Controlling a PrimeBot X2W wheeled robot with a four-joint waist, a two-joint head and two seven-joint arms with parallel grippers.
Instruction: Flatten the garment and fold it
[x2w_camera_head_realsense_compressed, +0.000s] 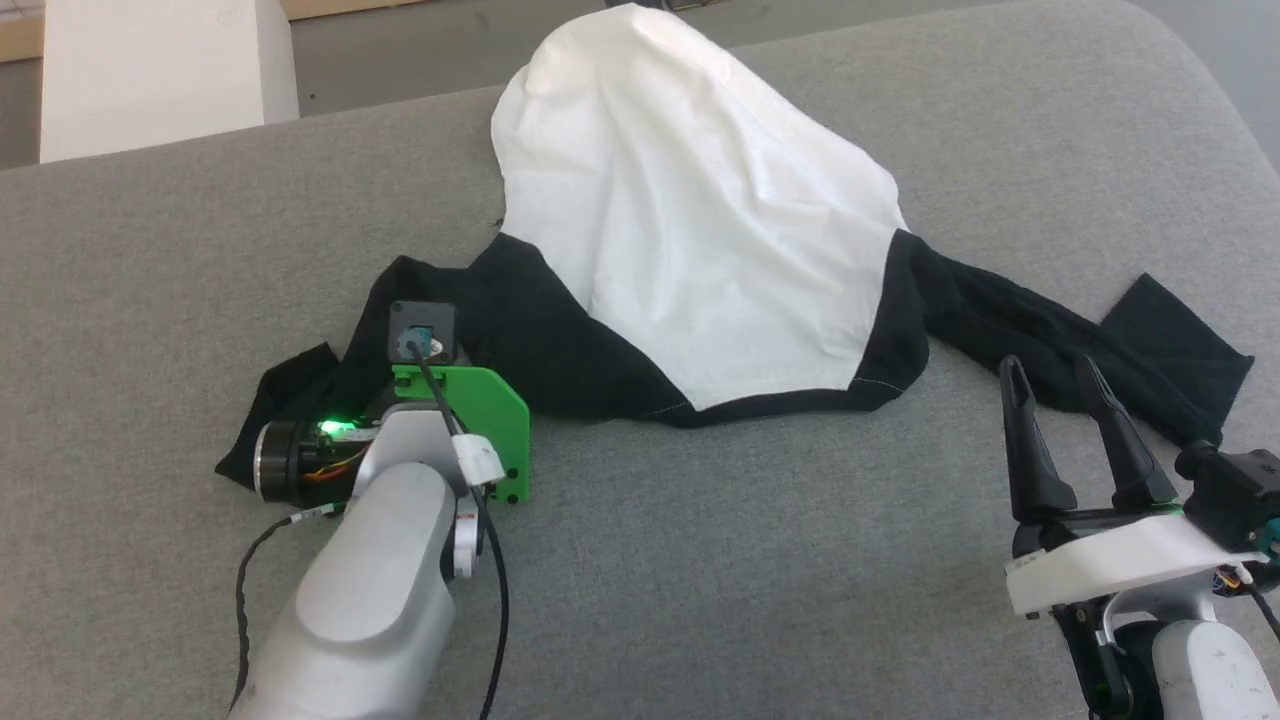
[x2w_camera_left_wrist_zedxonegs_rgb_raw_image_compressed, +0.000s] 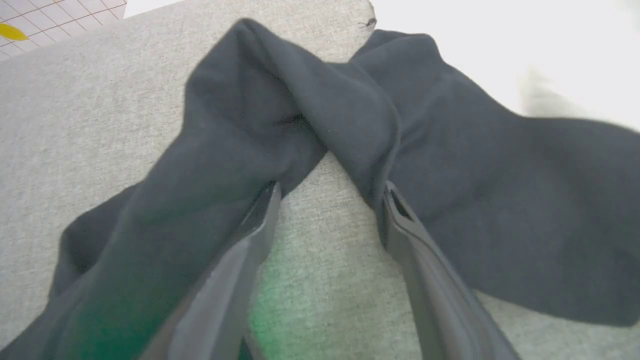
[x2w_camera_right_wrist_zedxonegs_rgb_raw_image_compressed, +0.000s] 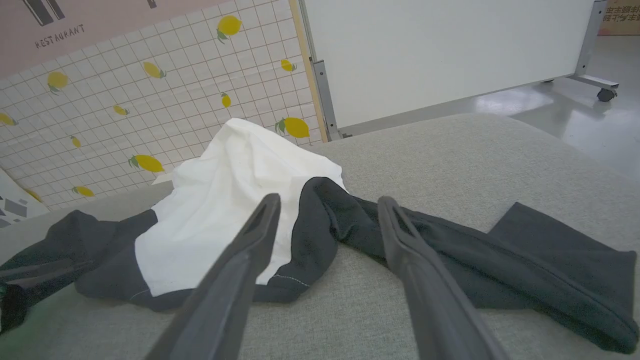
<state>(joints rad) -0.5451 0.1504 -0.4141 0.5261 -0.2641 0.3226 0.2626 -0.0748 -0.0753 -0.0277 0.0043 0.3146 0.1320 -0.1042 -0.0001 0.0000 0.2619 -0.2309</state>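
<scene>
The garment (x2w_camera_head_realsense_compressed: 690, 220) lies crumpled on the grey surface, its white body bunched up in the middle. One black sleeve (x2w_camera_head_realsense_compressed: 1090, 340) trails to the right and the other (x2w_camera_head_realsense_compressed: 330, 380) is bunched at the left. In the head view my left wrist (x2w_camera_head_realsense_compressed: 440, 400) is lowered onto that left sleeve and hides the fingers. In the left wrist view my left gripper (x2w_camera_left_wrist_zedxonegs_rgb_raw_image_compressed: 332, 190) is open, its tips against the twisted black sleeve (x2w_camera_left_wrist_zedxonegs_rgb_raw_image_compressed: 300, 110), with bare grey cloth between the fingers. My right gripper (x2w_camera_head_realsense_compressed: 1048, 365) stands open just short of the right sleeve (x2w_camera_right_wrist_zedxonegs_rgb_raw_image_compressed: 500, 260), holding nothing.
The grey padded surface (x2w_camera_head_realsense_compressed: 700, 560) runs wide in front of the garment, and its far edge lies just behind the white body. Beyond it stand a white panel on wheels (x2w_camera_right_wrist_zedxonegs_rgb_raw_image_compressed: 440, 50), a lemon-patterned tiled wall (x2w_camera_right_wrist_zedxonegs_rgb_raw_image_compressed: 150, 100) and a white box (x2w_camera_head_realsense_compressed: 160, 70).
</scene>
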